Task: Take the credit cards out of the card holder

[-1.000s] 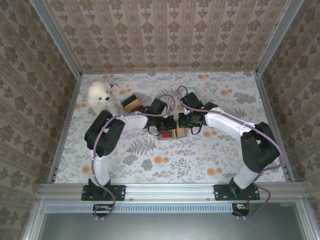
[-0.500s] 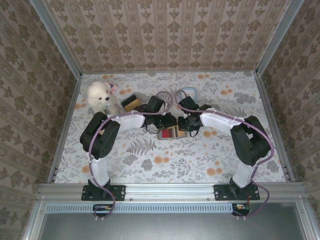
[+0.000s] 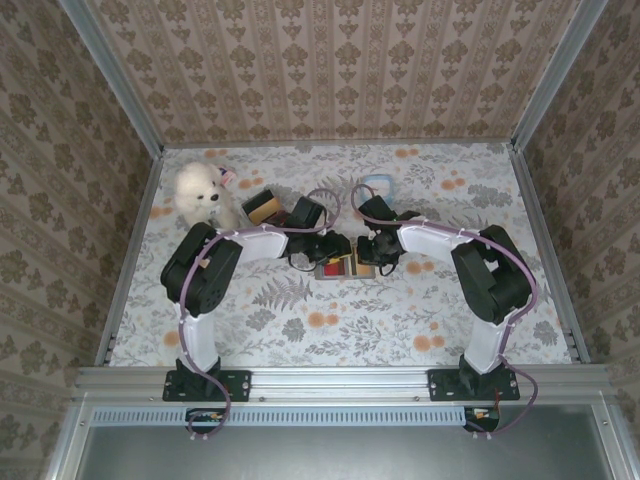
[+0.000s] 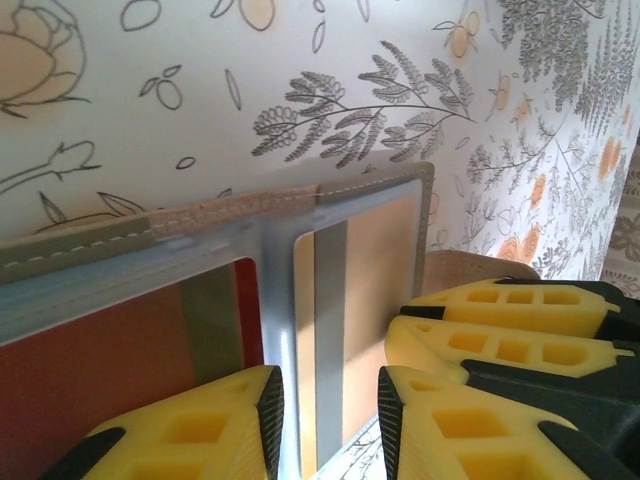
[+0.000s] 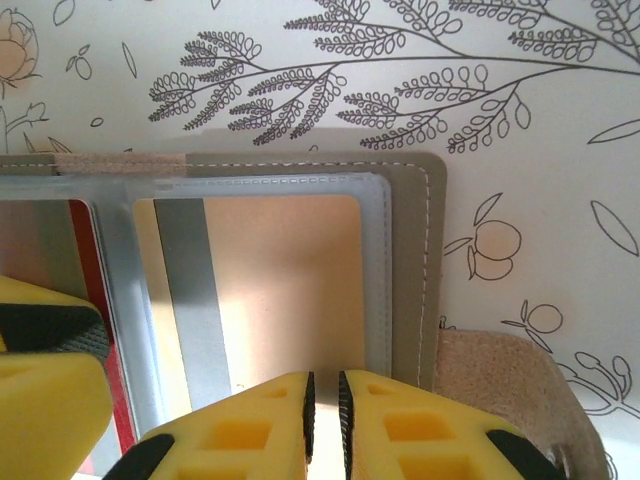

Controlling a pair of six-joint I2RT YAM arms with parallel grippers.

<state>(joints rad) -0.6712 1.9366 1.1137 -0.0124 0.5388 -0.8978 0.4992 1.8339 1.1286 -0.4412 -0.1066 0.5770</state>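
Note:
The card holder (image 3: 337,267) lies spread open on the flowered table between both grippers. In the left wrist view its grey-blue pocket frame (image 4: 275,260) holds a red card (image 4: 100,340) on the left and a tan card (image 4: 375,300) on the right. My left gripper (image 4: 328,420) hangs open just above the strip between the two pockets, with nothing between its pads. My right gripper (image 5: 323,410) hovers over the tan card (image 5: 290,290), its pads a narrow slit apart with nothing seen between them. The two grippers (image 3: 322,252) (image 3: 372,252) stand close together over the holder.
A white plush toy (image 3: 200,192) and a striped block (image 3: 265,207) sit at the back left. A small pale-blue item (image 3: 378,184) lies behind the right arm. The holder's tan closure tab (image 5: 500,390) sticks out on its right side. Patterned walls close the table in.
My left gripper's jaws have opened from shut. The right gripper's jaws have parted slightly. The right wrist has lowered over the holder, and the right elbow has folded inward.

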